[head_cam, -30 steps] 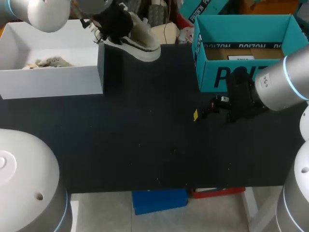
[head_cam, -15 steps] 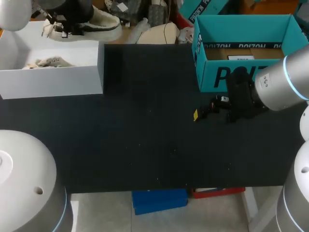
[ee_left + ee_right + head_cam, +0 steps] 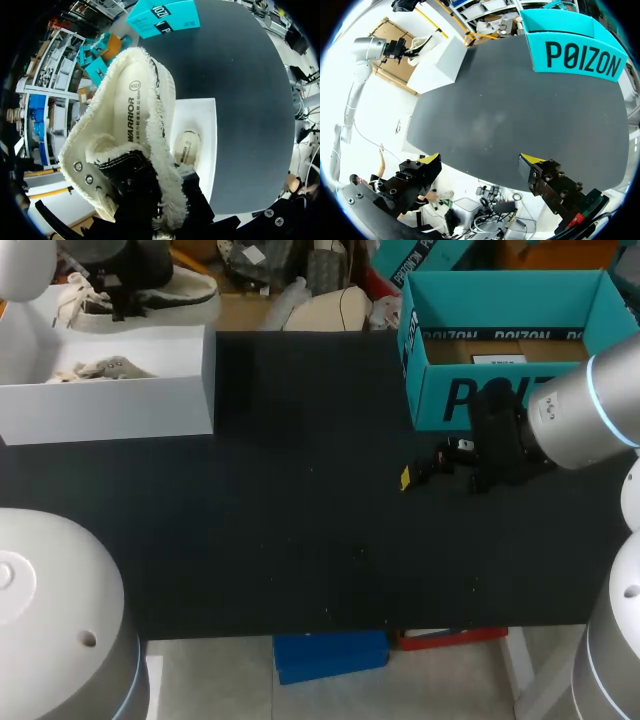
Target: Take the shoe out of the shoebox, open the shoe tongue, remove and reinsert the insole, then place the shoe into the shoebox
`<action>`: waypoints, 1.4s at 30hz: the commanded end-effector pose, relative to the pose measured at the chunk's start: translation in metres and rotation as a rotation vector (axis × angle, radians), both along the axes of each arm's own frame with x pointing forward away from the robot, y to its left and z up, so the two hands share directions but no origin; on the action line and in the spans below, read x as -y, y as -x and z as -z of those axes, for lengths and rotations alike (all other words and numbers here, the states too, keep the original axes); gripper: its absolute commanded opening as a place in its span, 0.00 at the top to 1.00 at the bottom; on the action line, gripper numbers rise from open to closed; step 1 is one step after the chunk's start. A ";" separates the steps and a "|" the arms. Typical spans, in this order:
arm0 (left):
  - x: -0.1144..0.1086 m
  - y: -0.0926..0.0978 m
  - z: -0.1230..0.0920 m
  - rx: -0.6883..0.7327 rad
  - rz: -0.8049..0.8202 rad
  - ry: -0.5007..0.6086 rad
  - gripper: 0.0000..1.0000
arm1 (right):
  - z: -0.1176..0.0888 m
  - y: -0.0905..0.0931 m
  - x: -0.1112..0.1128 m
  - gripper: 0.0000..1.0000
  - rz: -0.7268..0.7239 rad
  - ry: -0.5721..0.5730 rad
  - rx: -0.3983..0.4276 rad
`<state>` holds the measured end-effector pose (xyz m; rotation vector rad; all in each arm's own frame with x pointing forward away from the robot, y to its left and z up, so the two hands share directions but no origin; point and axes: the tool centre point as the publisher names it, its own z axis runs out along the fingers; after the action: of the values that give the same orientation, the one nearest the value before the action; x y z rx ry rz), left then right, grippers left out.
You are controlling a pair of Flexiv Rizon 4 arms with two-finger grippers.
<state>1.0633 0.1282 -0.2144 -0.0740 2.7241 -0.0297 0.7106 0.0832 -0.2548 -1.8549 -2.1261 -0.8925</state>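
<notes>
At the far left of the black tabletop (image 3: pixel 300 520) stands an open white cardboard shoebox (image 3: pixel 110 405). A pale cream piece of footwear (image 3: pixel 100 368) lies on its floor; whether it is a shoe or a loose insole I cannot tell. Over the box's far rim hangs the cream, fleece-lined shoe with black upper and thick pale sole (image 3: pixel 150 298). It is carried by the grey left arm (image 3: pixel 30 265). In the left wrist view the left jaws are closed on the shoe's fluffy collar (image 3: pixel 160 200), one on each side, and the white box shows beyond the shoe. Whether the sole touches the rim I cannot tell.

At the far right stands an open teal cardboard box (image 3: pixel 500 400) with a brown cardboard floor and a white slip (image 3: pixel 497 359) on it. Just in front of it the grey right arm (image 3: pixel 585 420) holds the right jaws over the tabletop. They are spread wide, their yellow tips well apart, and grip nothing.
</notes>
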 end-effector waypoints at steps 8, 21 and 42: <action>-0.050 -0.002 0.011 0.006 0.003 -0.007 1.00 | 0.000 0.000 -0.001 0.00 0.001 0.002 0.000; -0.062 -0.003 0.017 -0.001 0.013 -0.021 1.00 | 0.000 0.000 -0.001 0.00 0.001 0.002 0.000; -0.062 -0.003 0.017 -0.001 0.013 -0.021 1.00 | 0.000 0.000 -0.001 0.00 0.001 0.002 0.000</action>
<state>1.0663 0.1906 -0.2325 -0.0507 2.7270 -0.0060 0.7106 0.0832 -0.2548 -1.8549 -2.1261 -0.8925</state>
